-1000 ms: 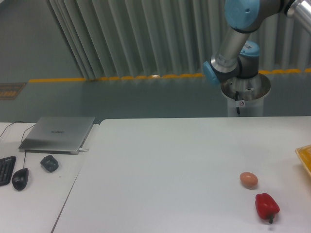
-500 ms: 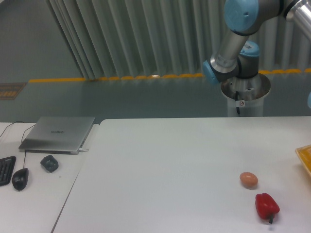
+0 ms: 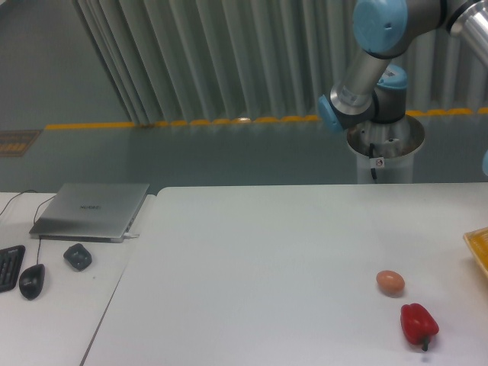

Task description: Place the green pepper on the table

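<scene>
Egg [image 3: 390, 282] just beside red pepper [image 3: 418, 323] on table [image 3: 259, 267], right side.

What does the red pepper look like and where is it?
The red pepper is small, shiny and bright red, with bumpy rounded lobes. It lies on the white table near the front right, with a short dark stem poking toward the front edge. Nothing touches it; the brown egg sits just behind it, apart.

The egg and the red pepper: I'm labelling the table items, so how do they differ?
The egg is pale brown; the red pepper is glossy red. The egg is a smooth oval; the pepper is lobed, with a dark stem pointing toward the camera. The egg looks smaller and lies farther from the camera. Both rest apart on the white table, near its right side.
</scene>
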